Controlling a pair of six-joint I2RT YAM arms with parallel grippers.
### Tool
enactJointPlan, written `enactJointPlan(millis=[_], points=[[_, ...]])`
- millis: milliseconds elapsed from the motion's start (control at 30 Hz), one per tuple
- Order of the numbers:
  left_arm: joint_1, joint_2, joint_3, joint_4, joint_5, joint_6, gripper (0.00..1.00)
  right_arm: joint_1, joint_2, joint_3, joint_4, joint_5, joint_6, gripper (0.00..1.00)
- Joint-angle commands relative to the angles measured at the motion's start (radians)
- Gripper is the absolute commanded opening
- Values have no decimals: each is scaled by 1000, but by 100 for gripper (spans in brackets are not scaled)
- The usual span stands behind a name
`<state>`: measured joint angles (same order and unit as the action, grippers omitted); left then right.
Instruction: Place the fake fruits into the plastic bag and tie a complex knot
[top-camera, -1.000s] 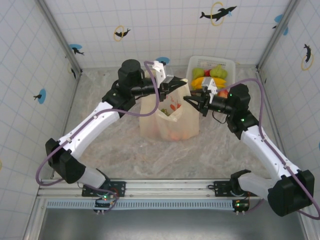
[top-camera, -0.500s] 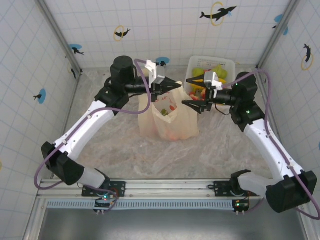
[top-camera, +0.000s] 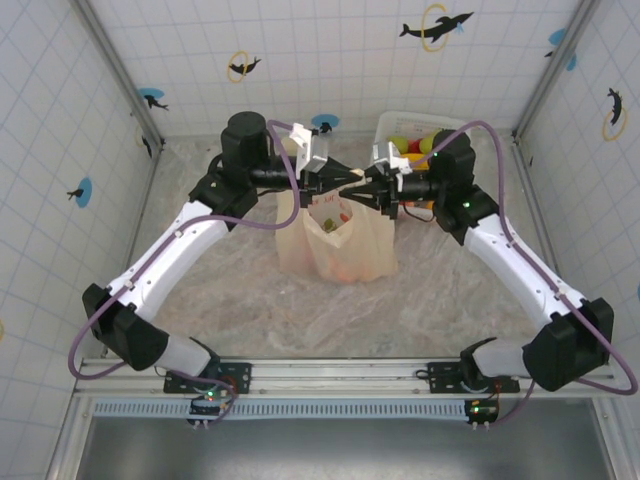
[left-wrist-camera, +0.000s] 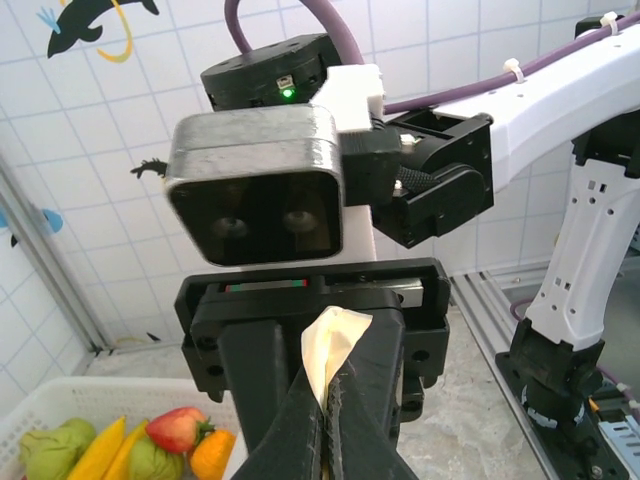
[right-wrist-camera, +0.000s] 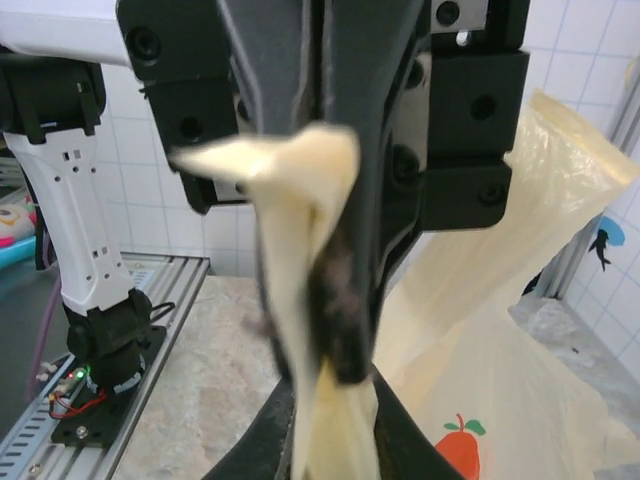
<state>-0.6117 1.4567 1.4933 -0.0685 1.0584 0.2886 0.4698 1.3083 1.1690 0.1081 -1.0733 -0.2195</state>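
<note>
The cream-yellow plastic bag stands at mid-table with its mouth pulled up. A green fake fruit lies inside it, and orange ones show through its wall. My left gripper and right gripper meet tip to tip just above the bag. Only the left one is shut on a twisted strip of bag handle. The right wrist view shows the same strip pinched in dark fingers, with the printed bag wall behind. More fake fruits lie in the white basket.
The white basket sits at the back right, just behind my right wrist. It holds a red, an orange, a yellow and green fruits. Tiled walls enclose the marble table. An aluminium rail runs along the near edge.
My right gripper swung left from beside the bag, opened wide, then partly closed near the handle strip by the left gripper. The left gripper rose slightly, then held still, shut.
</note>
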Motion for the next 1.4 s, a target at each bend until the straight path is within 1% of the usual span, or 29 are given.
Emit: enactJointPlan(millis=[0,233,433,600,767,800,933,967,1033,1100,1167,1267,1300,1367], points=[[12,-22,34,35,12,7,0,3,-35,-52,-6,16,-7,16],[21,-40,21,76,-45,-24,0,-2,-80,-155,-17,62,-8,16],[27,-51,13,101,-76,-42,0,-3,-97,-246,-9,95,16,12],[30,-55,12,104,-82,-45,0,-12,-119,-312,0,111,37,9],[31,-55,4,103,-76,-45,0,-38,-163,-363,68,128,79,11],[32,-53,2,104,-69,-45,0,-43,-168,-358,74,125,85,16],[32,-45,-1,107,-34,-53,0,-52,-184,-302,57,108,89,53],[32,-44,-4,114,-27,-57,0,-51,-187,-285,53,107,89,59],[31,-41,-11,128,-18,-71,0,-46,-192,-244,53,129,102,74],[31,-38,-14,131,-17,-74,0,-25,-193,-213,59,181,114,83],[30,-35,-15,134,-14,-75,0,1,-188,-184,76,234,125,88],[30,-29,-14,136,-12,-77,0,39,-175,-154,133,304,163,89],[30,-27,-14,139,-12,-77,0,53,-169,-142,143,325,171,88],[31,-27,-14,139,-22,-77,0,77,-157,-116,139,357,175,81]])
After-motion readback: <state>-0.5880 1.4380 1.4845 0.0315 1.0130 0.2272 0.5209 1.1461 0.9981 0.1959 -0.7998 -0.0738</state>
